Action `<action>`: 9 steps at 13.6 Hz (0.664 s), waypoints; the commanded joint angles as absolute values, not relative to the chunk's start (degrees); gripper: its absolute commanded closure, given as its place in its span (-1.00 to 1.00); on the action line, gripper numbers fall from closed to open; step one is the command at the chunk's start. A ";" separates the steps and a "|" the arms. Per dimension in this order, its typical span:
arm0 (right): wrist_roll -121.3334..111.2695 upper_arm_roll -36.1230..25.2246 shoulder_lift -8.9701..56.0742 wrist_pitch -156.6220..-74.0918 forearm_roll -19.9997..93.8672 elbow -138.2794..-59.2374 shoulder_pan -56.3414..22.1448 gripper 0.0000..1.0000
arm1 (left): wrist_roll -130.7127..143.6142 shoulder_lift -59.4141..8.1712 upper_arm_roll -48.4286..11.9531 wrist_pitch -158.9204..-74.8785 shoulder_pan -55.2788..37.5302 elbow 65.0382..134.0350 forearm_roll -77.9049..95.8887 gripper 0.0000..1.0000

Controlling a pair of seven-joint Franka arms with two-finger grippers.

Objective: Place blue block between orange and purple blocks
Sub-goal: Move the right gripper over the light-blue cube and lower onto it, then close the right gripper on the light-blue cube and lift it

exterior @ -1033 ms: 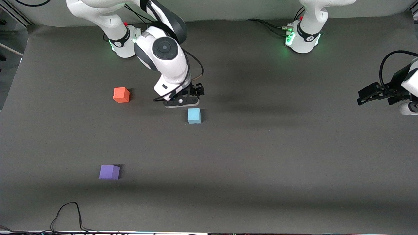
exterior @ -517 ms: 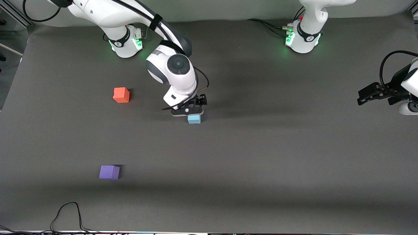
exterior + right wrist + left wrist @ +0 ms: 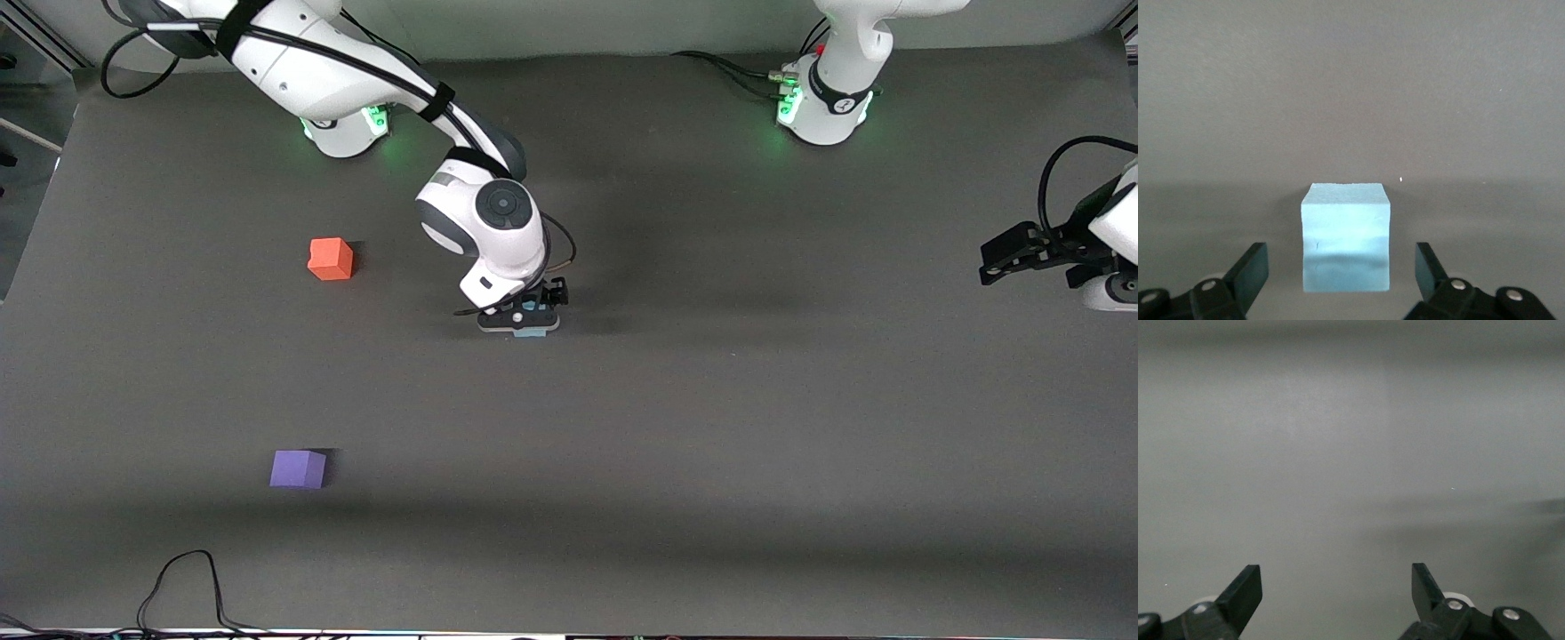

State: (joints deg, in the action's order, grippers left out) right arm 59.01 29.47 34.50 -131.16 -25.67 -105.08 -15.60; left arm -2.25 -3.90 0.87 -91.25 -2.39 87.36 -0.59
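The light blue block sits on the dark mat, mid-table. In the front view only a sliver of the blue block shows under my right gripper. My right gripper is open, low over the block, with a finger on each side and gaps to both faces. The orange block lies toward the right arm's end, farther from the front camera. The purple block lies nearer that camera. My left gripper is open and empty, waiting at the left arm's end of the table, as the left wrist view shows.
A dark grey mat covers the table. A black cable loops at the edge nearest the front camera. The arm bases stand along the edge farthest from it.
My right gripper has moved straight down, from high above the blue block to low over it. The blocks and the left arm have not moved.
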 commanded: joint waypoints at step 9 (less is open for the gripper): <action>65.04 29.18 36.65 -134.82 -30.58 -107.31 -15.91 0.32 | -3.34 -3.69 0.26 -92.37 -2.28 87.45 -1.14 -1.00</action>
